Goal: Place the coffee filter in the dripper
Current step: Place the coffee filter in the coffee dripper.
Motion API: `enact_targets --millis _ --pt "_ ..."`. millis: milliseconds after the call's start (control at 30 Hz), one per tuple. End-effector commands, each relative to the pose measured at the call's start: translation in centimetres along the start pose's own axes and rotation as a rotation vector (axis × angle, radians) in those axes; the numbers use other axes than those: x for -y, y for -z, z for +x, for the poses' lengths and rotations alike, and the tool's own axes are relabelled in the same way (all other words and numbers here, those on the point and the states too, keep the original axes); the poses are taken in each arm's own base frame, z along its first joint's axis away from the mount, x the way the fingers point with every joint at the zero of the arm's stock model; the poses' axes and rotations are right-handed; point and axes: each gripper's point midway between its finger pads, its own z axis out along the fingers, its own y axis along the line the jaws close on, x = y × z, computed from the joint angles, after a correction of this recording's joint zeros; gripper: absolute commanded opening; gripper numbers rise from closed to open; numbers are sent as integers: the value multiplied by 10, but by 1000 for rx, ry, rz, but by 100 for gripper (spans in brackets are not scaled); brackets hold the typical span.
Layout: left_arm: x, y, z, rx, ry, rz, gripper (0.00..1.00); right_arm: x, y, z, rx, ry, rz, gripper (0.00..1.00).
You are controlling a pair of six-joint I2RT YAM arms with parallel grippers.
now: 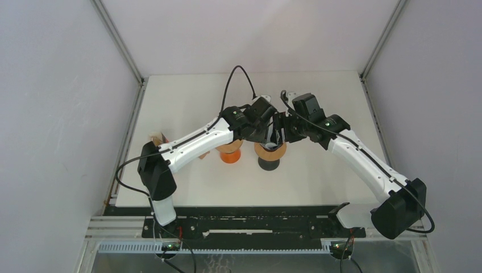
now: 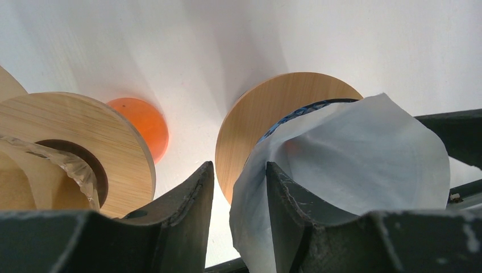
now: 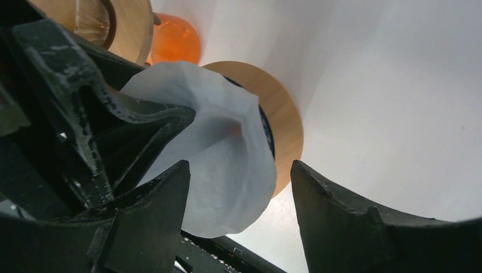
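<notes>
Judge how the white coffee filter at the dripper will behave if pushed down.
Probably floppy: the coffee filter shows buckles and folds. Likely very light, thin paper, so it may spring back from the dripper or crease rather than resist.

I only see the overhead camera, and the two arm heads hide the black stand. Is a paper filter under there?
Observer: Yes, a white filter sits tilted at the mouth of the dripper, one side folded in.
Visitor: Is a claw pinching it?
Observer: Its wall lies between the fingers of the left gripper, but a gap shows beside it.
Visitor: And the other claw?
Observer: The right gripper is wide open, the filter in front of its gap.
</notes>
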Motion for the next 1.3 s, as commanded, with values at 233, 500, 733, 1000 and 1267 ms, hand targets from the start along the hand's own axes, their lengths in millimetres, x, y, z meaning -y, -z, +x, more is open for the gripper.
enact_targets --millis 233,500,733,1000,1267 --pt "-2 5 -6 23 5 5 44 -22 -2 5 -12 4 -79 92" --pt "-3 6 -7 26 11 5 44 -10 0 21 -30 14 -34 92" --pt "-2 5 -7 25 13 6 44 -8 3 22 -27 32 -34 92" --pt "0 8 -11 33 17 17 44 -8 10 4 52 5 -52 92" --pt "3 16 -18 63 29 37 45 -2 19 -12 127 -13 -35 93"
